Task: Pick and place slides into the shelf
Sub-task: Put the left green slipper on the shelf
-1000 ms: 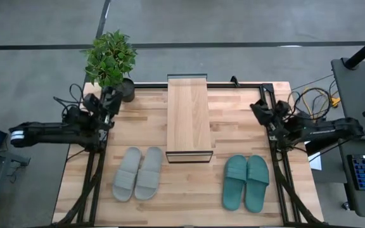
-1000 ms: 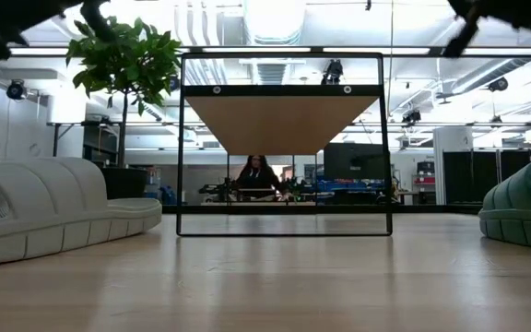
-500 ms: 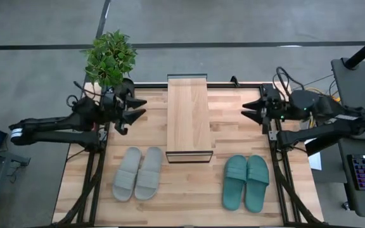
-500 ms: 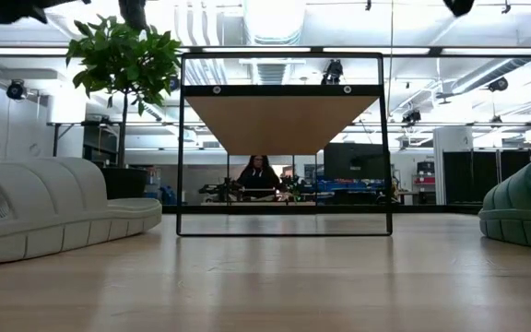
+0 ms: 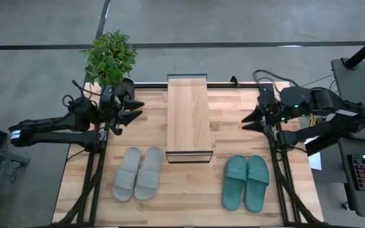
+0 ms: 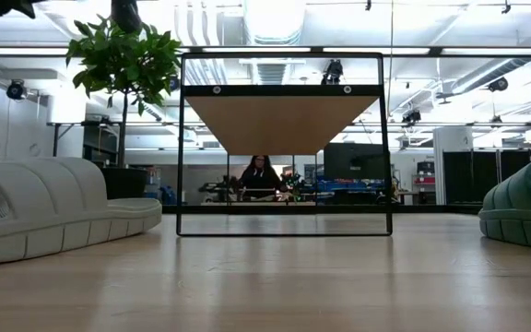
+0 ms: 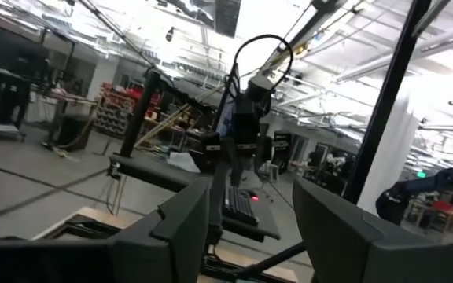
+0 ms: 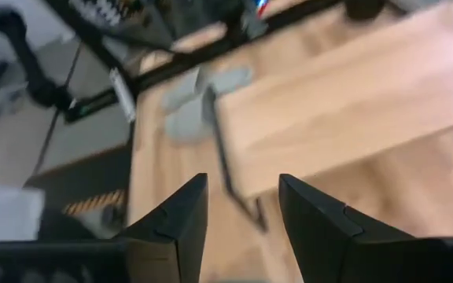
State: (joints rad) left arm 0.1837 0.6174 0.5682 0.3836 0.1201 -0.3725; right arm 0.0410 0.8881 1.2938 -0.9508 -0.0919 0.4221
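Four foam slides, two pale grey-beige slides (image 5: 138,173) and two teal-green slides (image 5: 246,182), lie on your table well clear of the left gripper (image 5: 134,109) and right gripper (image 5: 248,118), both spread open and empty either side of one wood-topped black-framed shelf (image 5: 187,117).

Both arms swung out from their folded rest, left claw (image 5: 134,109) and right claw (image 5: 248,119) opened, turned inward toward the shelf (image 5: 187,117)
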